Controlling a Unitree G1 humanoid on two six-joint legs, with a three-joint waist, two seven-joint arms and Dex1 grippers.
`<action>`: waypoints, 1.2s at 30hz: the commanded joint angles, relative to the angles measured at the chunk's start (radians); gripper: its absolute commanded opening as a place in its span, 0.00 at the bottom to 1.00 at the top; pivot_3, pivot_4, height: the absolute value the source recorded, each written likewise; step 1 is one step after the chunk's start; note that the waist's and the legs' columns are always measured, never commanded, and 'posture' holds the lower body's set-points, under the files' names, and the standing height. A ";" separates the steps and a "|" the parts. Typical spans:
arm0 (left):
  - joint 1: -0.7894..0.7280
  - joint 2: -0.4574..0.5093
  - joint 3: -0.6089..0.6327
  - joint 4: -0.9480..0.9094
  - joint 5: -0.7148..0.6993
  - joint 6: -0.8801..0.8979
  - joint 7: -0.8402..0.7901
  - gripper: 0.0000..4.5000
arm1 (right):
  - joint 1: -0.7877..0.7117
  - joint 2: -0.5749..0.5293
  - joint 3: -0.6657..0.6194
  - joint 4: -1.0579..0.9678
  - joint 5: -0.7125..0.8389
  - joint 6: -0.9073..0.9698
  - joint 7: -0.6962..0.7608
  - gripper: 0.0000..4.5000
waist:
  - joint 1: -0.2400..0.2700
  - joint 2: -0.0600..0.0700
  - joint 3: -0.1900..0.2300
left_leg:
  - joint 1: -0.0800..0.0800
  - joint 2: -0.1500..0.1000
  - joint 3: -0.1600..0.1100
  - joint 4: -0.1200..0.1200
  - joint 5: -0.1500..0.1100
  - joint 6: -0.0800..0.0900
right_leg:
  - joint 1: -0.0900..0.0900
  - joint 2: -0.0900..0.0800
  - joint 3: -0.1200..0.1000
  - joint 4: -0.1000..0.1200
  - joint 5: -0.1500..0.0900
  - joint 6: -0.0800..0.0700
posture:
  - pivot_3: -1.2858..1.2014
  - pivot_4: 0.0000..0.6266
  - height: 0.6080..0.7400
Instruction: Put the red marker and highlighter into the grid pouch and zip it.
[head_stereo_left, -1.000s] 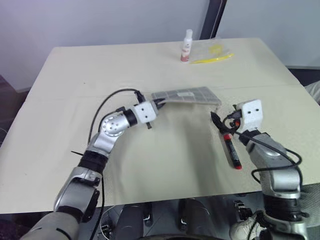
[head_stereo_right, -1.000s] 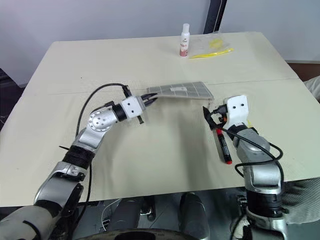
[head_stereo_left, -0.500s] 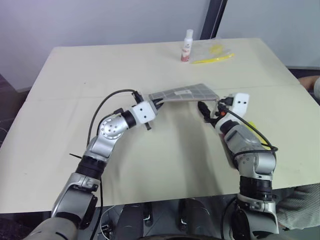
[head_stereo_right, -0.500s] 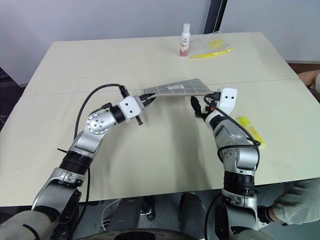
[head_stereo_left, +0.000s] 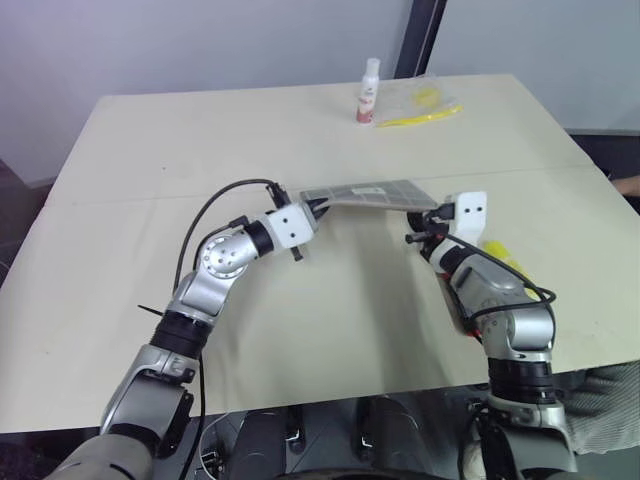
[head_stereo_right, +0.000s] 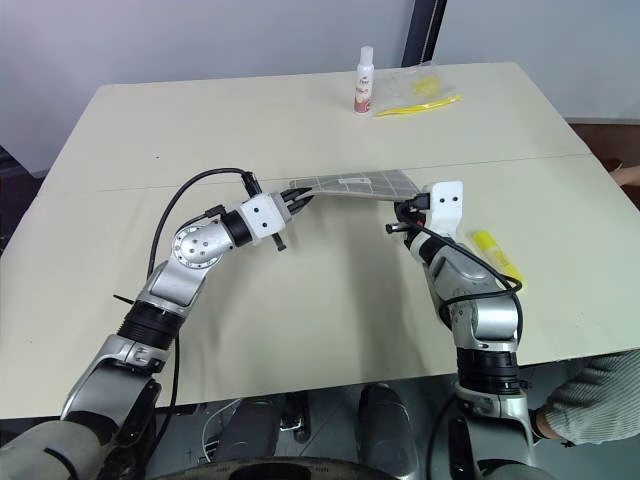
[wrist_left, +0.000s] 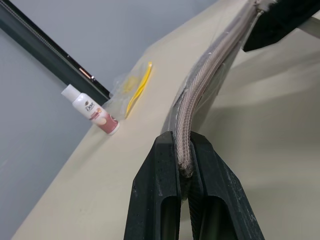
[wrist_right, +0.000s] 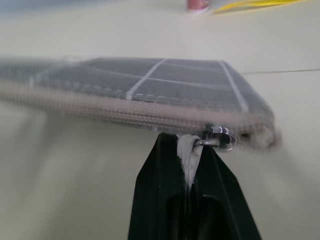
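Above bare table (head_stereo_left: 150, 150), both claws pinch grid pouch (head_stereo_left: 370, 193): left claw (head_stereo_left: 318, 206) its edge, right claw (head_stereo_left: 428, 222) its zipper pull.

Both head eyes look down over the bench (head_stereo_left: 150, 200); each wrist camera sits close against the shared pouch (head_stereo_right: 352, 184).

Silver metal arms w/ black joint bands, white wrist blocks, black looping cables, black two-finger grippers

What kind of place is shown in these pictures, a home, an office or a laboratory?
Probably a plain room set up for testing, though I cannot be sure: a large beige table, bare grey walls, and few items, such as a small bottle and a grid pouch.
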 joint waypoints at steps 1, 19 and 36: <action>-0.003 0.008 -0.040 -0.004 0.028 -0.073 -0.008 0.00 | -0.024 -0.065 0.126 -0.056 -0.077 -0.084 0.108 0.00 | -0.001 0.000 0.000 | 0.000 0.000 0.000 0.000 0.000 0.000 | 0.000 0.000 0.000 0.000 0.000 0.000 | 0.52 0.24 1.00; -0.006 -0.029 -0.102 0.053 0.086 -0.128 0.019 0.00 | -0.252 -0.082 0.470 0.063 -0.285 -0.331 0.445 0.00 | 0.002 0.000 0.000 | 0.000 0.000 0.001 0.000 0.000 0.000 | 0.000 0.000 0.000 0.000 0.000 0.000 | 0.52 0.24 1.00; 0.020 -0.016 -0.043 0.079 0.028 -0.105 0.032 0.00 | 0.191 -0.154 0.027 -0.369 -0.059 -0.163 0.356 0.99 | 0.014 -0.001 0.000 | 0.000 0.000 -0.001 0.000 0.000 0.000 | 0.000 -0.001 0.000 0.000 0.000 0.000 | 0.52 0.24 1.00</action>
